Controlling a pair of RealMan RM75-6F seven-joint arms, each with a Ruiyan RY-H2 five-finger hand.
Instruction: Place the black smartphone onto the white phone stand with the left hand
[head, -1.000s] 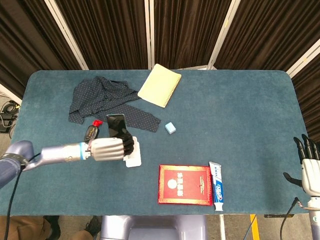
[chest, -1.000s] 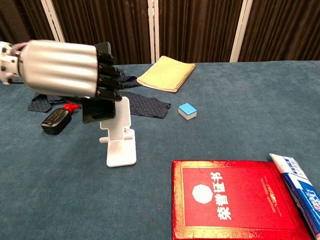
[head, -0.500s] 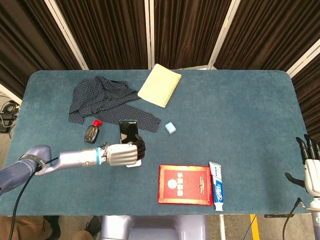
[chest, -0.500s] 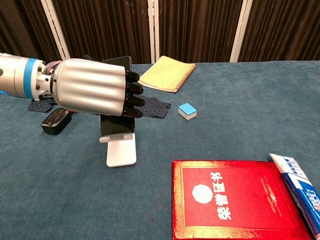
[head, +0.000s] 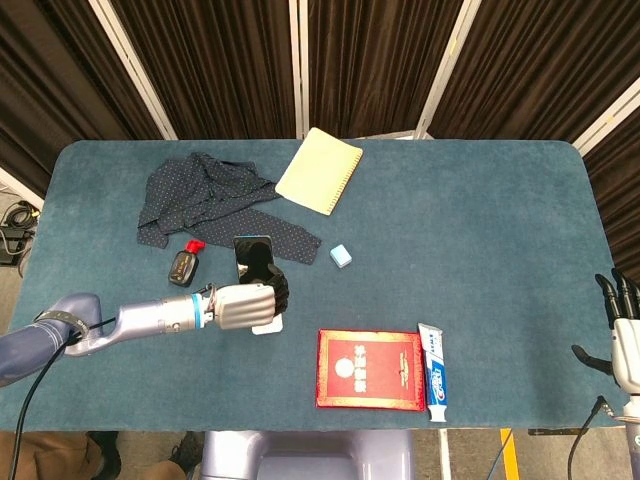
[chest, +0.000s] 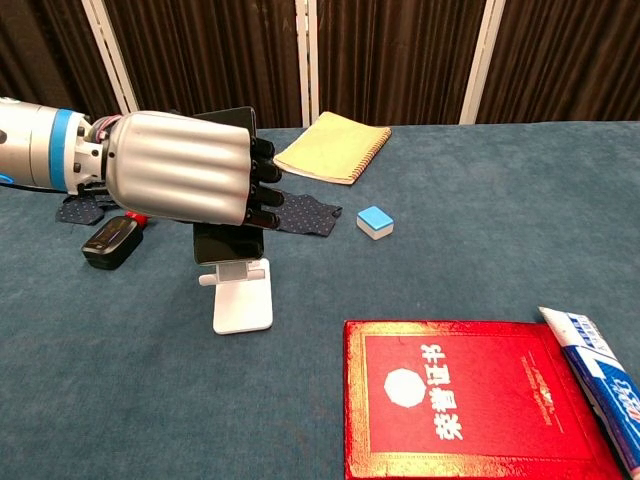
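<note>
My left hand (head: 243, 305) (chest: 180, 165) grips the black smartphone (head: 254, 260) (chest: 228, 243) upright, its fingers wrapped around the phone's body. The phone's lower edge sits at the lip of the white phone stand (head: 268, 322) (chest: 241, 301), which stands on the blue table just below the hand. Whether the phone rests on the lip or hovers just above it, I cannot tell. The stand's back plate is hidden behind the phone and hand. My right hand (head: 624, 335) hangs at the far right edge of the head view, fingers apart and holding nothing.
A red booklet (head: 369, 368) (chest: 480, 398) and a toothpaste tube (head: 433, 370) (chest: 598, 376) lie right of the stand. A small blue eraser (head: 341, 256) (chest: 374, 222), a yellow notebook (head: 319, 170) (chest: 333, 147), a dotted dark cloth (head: 215, 200) and a black-red device (head: 183, 266) (chest: 112, 240) lie behind.
My left hand carried the phone rightward and down from beside the stand to over it. In the last half second it shifted only slightly left.
</note>
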